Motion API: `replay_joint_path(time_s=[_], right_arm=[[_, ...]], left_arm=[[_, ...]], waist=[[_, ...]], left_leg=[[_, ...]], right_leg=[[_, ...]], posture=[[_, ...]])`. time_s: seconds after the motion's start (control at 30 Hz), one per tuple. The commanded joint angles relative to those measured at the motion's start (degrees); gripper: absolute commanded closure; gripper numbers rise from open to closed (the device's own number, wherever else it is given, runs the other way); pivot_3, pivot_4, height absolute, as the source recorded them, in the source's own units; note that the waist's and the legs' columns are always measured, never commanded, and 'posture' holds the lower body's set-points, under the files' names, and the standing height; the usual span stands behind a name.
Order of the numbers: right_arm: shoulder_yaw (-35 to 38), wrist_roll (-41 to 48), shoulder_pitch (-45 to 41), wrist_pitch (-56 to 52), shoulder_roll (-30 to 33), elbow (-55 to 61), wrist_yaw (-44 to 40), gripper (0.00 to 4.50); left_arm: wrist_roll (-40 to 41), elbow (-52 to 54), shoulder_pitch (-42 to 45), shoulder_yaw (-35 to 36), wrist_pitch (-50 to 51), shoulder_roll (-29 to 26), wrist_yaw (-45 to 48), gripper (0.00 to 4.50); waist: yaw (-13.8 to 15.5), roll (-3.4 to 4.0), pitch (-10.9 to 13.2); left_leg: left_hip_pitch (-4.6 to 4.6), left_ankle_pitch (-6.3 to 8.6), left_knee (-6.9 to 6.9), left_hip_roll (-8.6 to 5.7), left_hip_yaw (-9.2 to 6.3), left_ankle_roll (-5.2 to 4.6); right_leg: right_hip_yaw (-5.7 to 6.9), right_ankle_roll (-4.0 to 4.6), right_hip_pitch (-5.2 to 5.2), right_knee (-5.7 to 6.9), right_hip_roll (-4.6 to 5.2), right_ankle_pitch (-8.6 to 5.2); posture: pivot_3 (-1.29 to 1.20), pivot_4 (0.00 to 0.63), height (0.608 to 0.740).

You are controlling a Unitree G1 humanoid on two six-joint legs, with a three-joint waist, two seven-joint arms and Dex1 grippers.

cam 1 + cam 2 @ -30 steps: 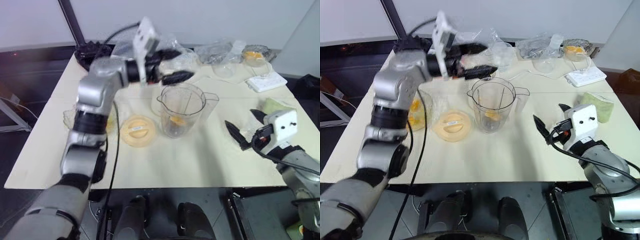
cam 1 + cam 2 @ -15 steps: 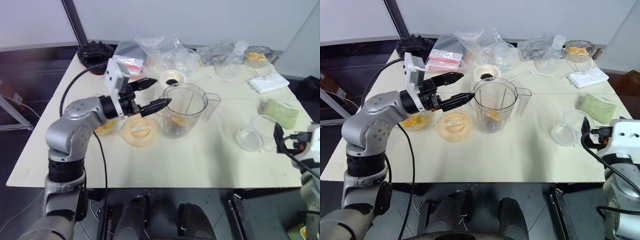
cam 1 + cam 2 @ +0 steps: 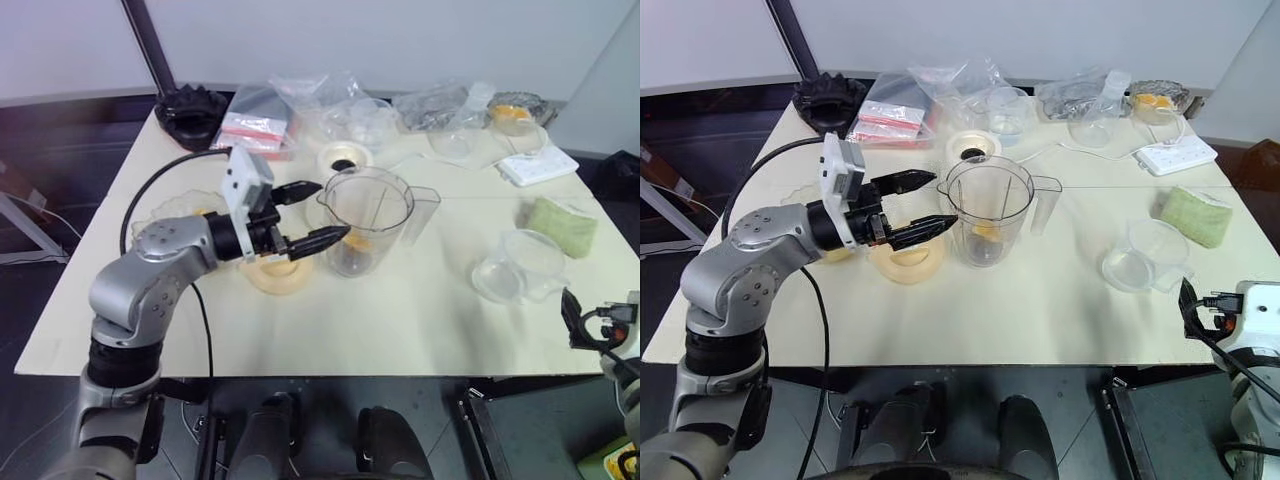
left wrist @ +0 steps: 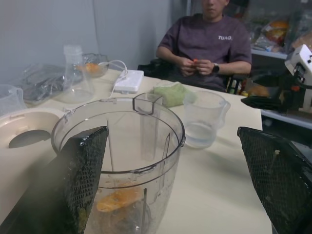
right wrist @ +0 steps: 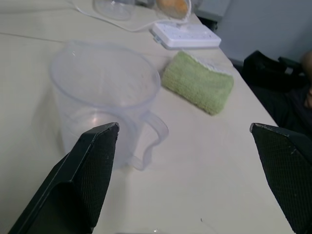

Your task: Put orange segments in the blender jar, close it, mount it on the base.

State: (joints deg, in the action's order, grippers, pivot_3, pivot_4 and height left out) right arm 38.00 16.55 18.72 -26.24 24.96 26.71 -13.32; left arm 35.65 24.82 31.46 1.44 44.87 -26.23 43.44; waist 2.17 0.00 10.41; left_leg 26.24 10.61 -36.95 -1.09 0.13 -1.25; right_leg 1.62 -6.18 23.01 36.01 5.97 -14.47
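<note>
The blender jar [image 3: 366, 213], clear with a side handle, stands upright mid-table with no lid on. A few orange segments [image 4: 117, 199] lie at its bottom by the blades. My left gripper [image 3: 330, 210] is open and level, just left of the jar, with its fingertips near the jar's wall and nothing between them. The white base [image 3: 343, 157] with its black socket sits just behind the jar. A pale orange lid [image 3: 272, 275] lies flat under my left gripper. My right gripper [image 5: 184, 127] is open and empty, off the table's near right corner, facing a clear cup [image 5: 105, 92].
A green sponge [image 3: 558, 222] and a white power strip [image 3: 535, 163] lie at the right. Plastic bags, a flask and a glass bowl with orange pieces [image 3: 510, 110] crowd the back edge. A black object [image 3: 190, 103] sits back left. A person [image 4: 209, 44] sits beyond the table.
My left gripper has come back and down from above the jar's far side to its left side. My right gripper has swung right and down, off the table, uncovering the clear cup.
</note>
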Motion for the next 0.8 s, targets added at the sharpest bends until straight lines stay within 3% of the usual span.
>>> replay_joint_path(time_s=[0.03,0.33,0.8], right_arm=[[0.43,-0.03,-0.64,1.67,-0.16,-0.50,0.01,0.00],[-2.71,-1.57,-3.68,3.91,1.07,-7.00,-0.49,0.00],[-7.76,-8.05,-17.04,13.19,4.66,-29.57,2.01,0.00]], left_arm=[[1.07,1.92,0.09,0.15,-0.73,-0.81,-0.25,0.09],[2.25,3.46,-0.62,0.02,-0.05,-2.16,-0.51,0.09],[3.96,6.27,-0.93,0.04,2.17,-3.36,-4.53,0.09]], waist=[[-0.02,0.02,-0.01],[-0.06,0.05,-0.02],[-0.15,0.08,-0.02]], left_leg=[[0.00,0.00,0.01,0.00,0.00,0.00],[0.01,0.01,0.02,0.00,0.01,0.01],[0.01,-0.01,0.03,0.00,0.04,-0.01]], right_leg=[[0.00,0.00,0.01,0.00,0.00,0.00],[0.00,0.04,0.03,-0.01,0.03,-0.02],[0.00,0.06,0.04,0.00,-0.01,-0.03]], posture=[[0.00,0.150,0.740],[0.00,0.150,0.740],[0.00,0.150,0.740]])
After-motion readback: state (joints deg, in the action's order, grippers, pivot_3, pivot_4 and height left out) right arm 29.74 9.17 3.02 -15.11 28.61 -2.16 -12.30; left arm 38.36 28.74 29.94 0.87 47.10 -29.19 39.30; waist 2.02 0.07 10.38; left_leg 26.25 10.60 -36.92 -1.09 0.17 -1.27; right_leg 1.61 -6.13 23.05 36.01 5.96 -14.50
